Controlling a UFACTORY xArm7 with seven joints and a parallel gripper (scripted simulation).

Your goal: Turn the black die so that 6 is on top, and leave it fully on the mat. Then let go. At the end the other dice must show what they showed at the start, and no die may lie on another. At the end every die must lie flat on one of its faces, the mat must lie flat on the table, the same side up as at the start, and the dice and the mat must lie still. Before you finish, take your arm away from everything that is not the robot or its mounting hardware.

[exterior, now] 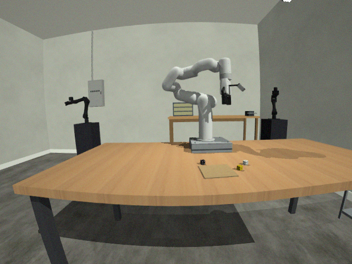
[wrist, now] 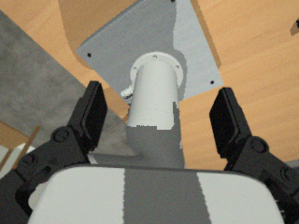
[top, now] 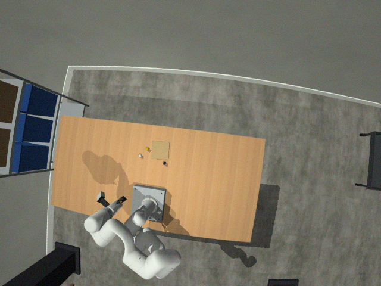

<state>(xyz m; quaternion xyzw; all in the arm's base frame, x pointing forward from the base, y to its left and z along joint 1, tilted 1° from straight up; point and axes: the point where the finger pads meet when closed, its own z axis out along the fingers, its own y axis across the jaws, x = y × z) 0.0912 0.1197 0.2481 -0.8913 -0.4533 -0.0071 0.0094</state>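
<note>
So I'm standing across the table point(top: 209, 172) point(exterior: 127, 170) point(wrist: 252, 117) from the white arm point(top: 135, 257) point(exterior: 205, 119) point(wrist: 156, 93), and the black die point(top: 164, 162) point(exterior: 202, 162) point(wrist: 297, 23) is sitting right on the wood, just past the mat's far edge, toward its left end. So it's off the mat point(top: 160, 150) point(exterior: 217, 171), which lies flat. Can't make out which number is on top, way too tiny from here. The yellow die point(top: 147, 149) point(exterior: 239, 167) is just beside the mat on the right, and the white die point(top: 140, 155) point(exterior: 245, 162) is a bit farther right and farther back. No die is on another. The gripper point(top: 122, 199) point(exterior: 226, 99) point(wrist: 159, 97) hangs up high, well apart from all three, right of the grey base point(top: 162, 193) point(exterior: 224, 147) point(wrist: 105, 58). Fingers are spread wide, nothing in between them.
</note>
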